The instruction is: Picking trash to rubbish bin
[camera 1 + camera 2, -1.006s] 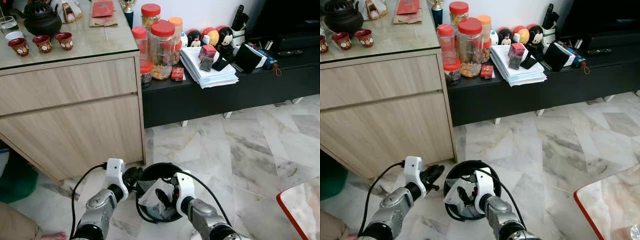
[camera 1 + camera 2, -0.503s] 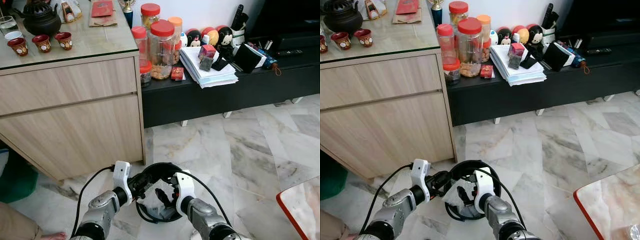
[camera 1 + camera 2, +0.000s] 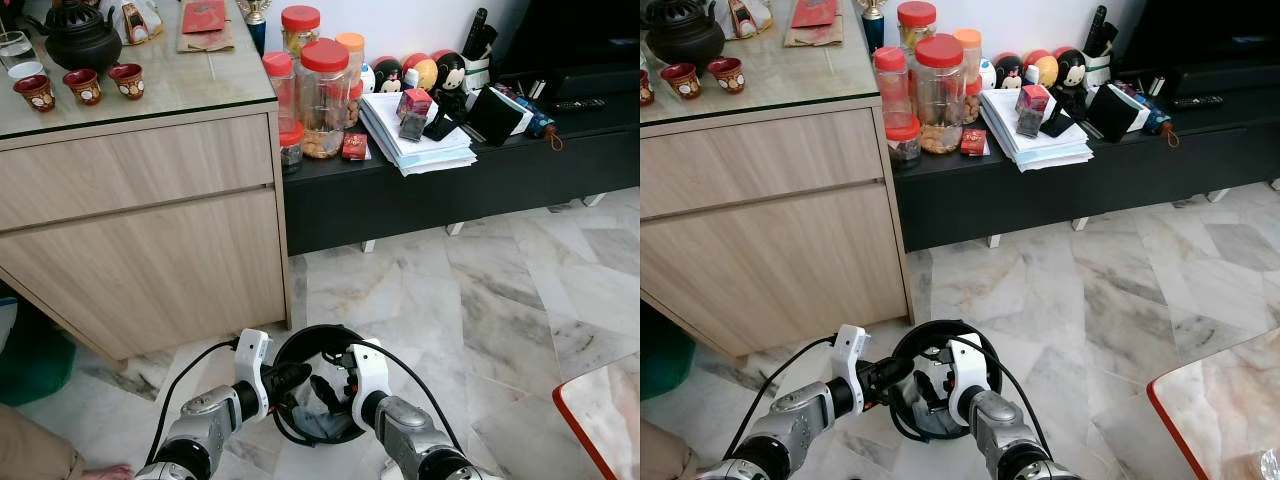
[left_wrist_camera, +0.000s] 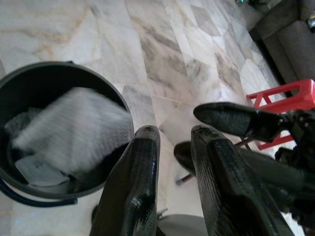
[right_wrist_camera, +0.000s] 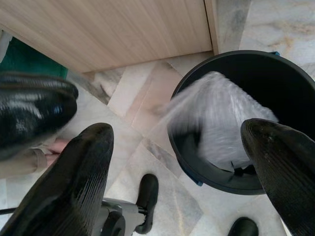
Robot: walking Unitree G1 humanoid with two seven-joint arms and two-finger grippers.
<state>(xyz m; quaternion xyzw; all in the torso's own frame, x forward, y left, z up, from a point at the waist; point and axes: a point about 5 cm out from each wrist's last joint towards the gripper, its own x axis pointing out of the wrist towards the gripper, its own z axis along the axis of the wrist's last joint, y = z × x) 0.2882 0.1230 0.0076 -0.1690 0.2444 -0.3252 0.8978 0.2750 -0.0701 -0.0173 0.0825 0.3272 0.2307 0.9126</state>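
A round black rubbish bin (image 3: 322, 332) stands on the marble floor just before me. A crumpled clear plastic bag (image 5: 219, 115) is dropping blurred into it and lies among other waste (image 4: 74, 128). My right gripper (image 5: 177, 130) hangs open above the bin's mouth, its fingers (image 5: 81, 172) spread wide with nothing between them. Its white wrist sits at the bin's right rim, the right gripper (image 3: 330, 385) reaching over the opening. My left gripper (image 3: 292, 377) is at the bin's left rim, shut and holding nothing, and its fingers (image 4: 142, 162) point past the bin's edge.
A wooden cabinet (image 3: 150, 230) with a tea set on its glass top stands at the left. A low black bench (image 3: 450, 190) carries jars (image 3: 325, 90) and papers. A red-rimmed marble table (image 3: 600, 410) is at the lower right. A person's leg (image 3: 40, 450) is at the lower left.
The right gripper has let go of the plastic bag, which has fallen into the bin. The left gripper has moved right, up to the bin's rim.
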